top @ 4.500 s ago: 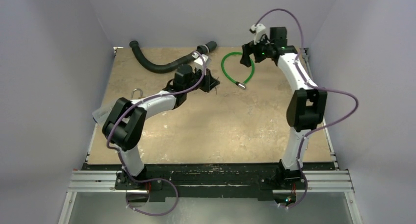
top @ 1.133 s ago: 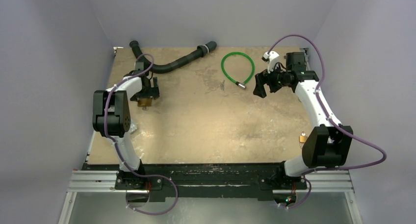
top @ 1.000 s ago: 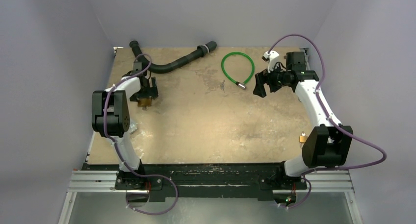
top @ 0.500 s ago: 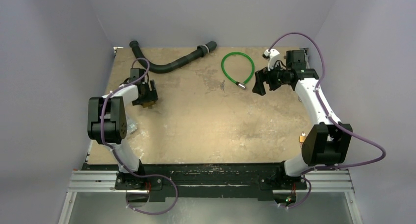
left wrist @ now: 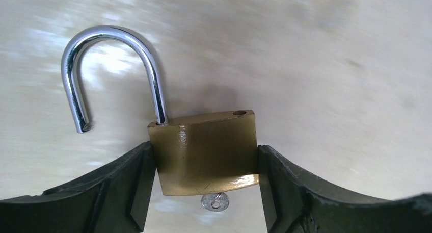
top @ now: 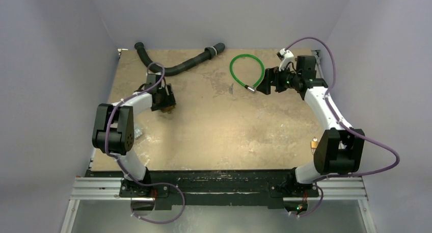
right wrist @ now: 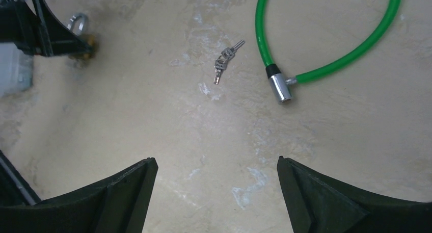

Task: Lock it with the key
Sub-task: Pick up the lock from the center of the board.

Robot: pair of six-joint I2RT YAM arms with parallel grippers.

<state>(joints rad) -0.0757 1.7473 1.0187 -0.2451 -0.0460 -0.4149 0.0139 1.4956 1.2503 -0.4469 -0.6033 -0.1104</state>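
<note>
Pale grey walls (top: 61, 49) close in a mottled tan tabletop (top: 229, 131). On its left side, toward the far half, we see the left gripper (top: 164, 98) lowered to the surface. From its wrist camera, the left gripper (left wrist: 204, 156) has its two black fingers (left wrist: 127, 182) pressed against opposite sides of the small square brass padlock (left wrist: 204, 141), holding it by the body about halfway closed. The curved silver shackle (left wrist: 107, 31) stands open: one leg sits in the body, and the free end hangs clear to the left of it. We can make out the tiny silver key (left wrist: 215, 201) poking from the near edge of the padlock, its head just showing between the fingers.

At the far right, the right gripper (top: 267, 82) hovers above the table with its jaws spread wide and nothing between them. Its wrist view looks past the right gripper (right wrist: 216, 164) to a green plastic cable loop (right wrist: 331, 65) with a metal end. A small bunch of silver keys (right wrist: 224, 59) lies just left of that end. A black corrugated hose (top: 178, 67) lies along the far edge.
</note>
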